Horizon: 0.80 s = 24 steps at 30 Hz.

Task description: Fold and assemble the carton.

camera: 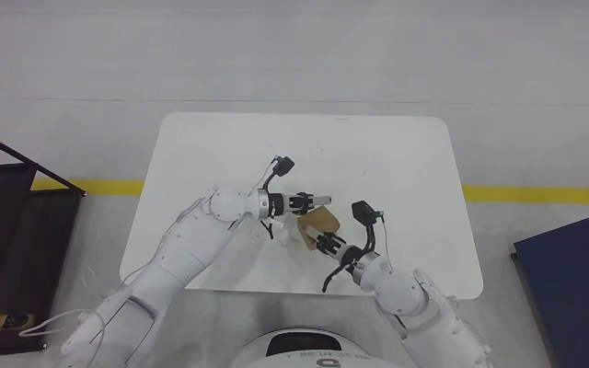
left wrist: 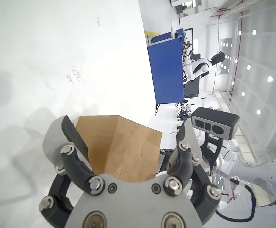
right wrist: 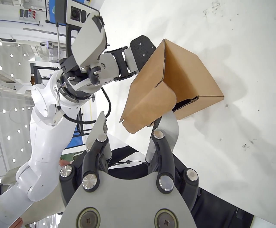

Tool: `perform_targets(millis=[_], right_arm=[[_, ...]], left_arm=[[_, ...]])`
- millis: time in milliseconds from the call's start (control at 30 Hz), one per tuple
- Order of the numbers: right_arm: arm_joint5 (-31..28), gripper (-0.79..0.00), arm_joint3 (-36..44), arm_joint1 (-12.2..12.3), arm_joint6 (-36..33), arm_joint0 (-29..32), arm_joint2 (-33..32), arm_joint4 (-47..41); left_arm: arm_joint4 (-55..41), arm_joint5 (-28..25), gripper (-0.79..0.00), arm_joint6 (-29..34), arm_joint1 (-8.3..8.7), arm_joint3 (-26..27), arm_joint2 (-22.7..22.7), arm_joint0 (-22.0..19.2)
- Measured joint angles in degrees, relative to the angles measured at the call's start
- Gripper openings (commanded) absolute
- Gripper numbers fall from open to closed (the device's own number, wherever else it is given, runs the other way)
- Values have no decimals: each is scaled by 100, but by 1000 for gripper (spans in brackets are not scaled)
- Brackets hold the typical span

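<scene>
the carton (camera: 319,224) is plain brown corrugated cardboard, half folded into a wedge-like shell with sharp creases and one open end. it rests on the white table (camera: 405,156), about midway between the left and right edges and nearer the near edge than the far one. the table top is smooth and matte, with rounded corners and a scatter of small dark scuff marks (right wrist: 215,8).

the left gripper (camera: 313,199) sits at the carton's far side with its fingers spread wide. one black, dimpled rubber pad (right wrist: 142,46) lies against a sloping cardboard panel. the other finger stands well clear, so nothing is clamped.

the right gripper (camera: 329,244) is at the carton's near side, its fingers also parted. one pale metal finger (right wrist: 167,127) is tucked into the open end, under a flap that bows in a soft curve over it. whether it presses on the board there i cannot tell. the other finger is beside the flap's notched free corner, apart from it. the ridge crease above shows a dashed, perforated score.
</scene>
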<state>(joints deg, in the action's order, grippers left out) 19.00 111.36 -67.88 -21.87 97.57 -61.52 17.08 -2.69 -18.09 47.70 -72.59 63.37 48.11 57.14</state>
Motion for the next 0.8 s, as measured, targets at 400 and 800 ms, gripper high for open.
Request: perform_targets(millis=[400, 800], right_arm=[[114, -403, -146, -65, 297, -295, 24, -169], [246, -357, 159, -25, 625, -109, -472, -163]], left_arm=[[-399, -29, 0, 89, 39, 120, 212, 193], [-1250, -14, 0, 270, 95, 172, 561, 469]])
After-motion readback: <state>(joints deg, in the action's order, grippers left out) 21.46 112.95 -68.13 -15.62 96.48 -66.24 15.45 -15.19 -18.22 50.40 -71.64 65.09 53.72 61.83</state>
